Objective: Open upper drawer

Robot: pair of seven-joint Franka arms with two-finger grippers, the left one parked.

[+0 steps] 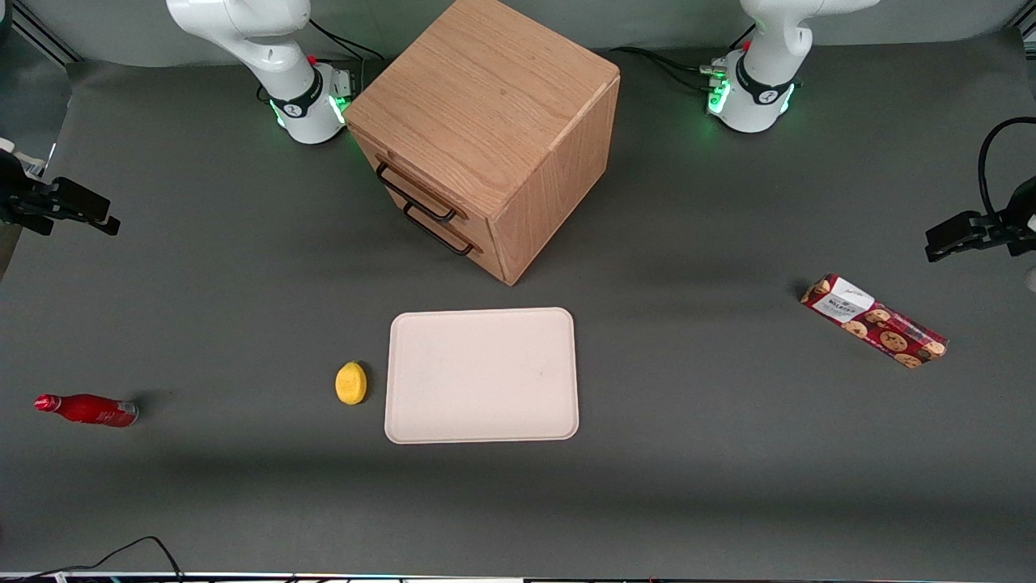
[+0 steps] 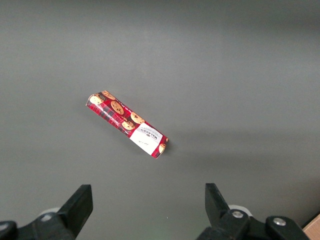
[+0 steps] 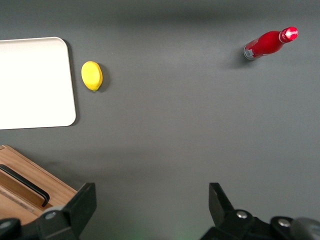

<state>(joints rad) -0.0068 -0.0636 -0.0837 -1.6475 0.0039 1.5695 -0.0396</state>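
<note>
Oak cabinet [image 1: 486,121] stands mid-table, farther from the front camera than the white tray [image 1: 482,375], its upper drawer [image 1: 413,188] shut flush, black handle [image 1: 415,194] just above the lower drawer's handle [image 1: 437,230]. The gripper [image 3: 150,205] hangs high over bare table toward the working arm's end, well apart from the drawer, fingers [image 3: 82,202] spread wide and holding nothing. A lemon [image 1: 351,383] lies just beside the tray, a red bottle [image 1: 87,409] on its side near the working arm's end, and a cookie box [image 1: 874,321] toward the parked arm's end.
</note>
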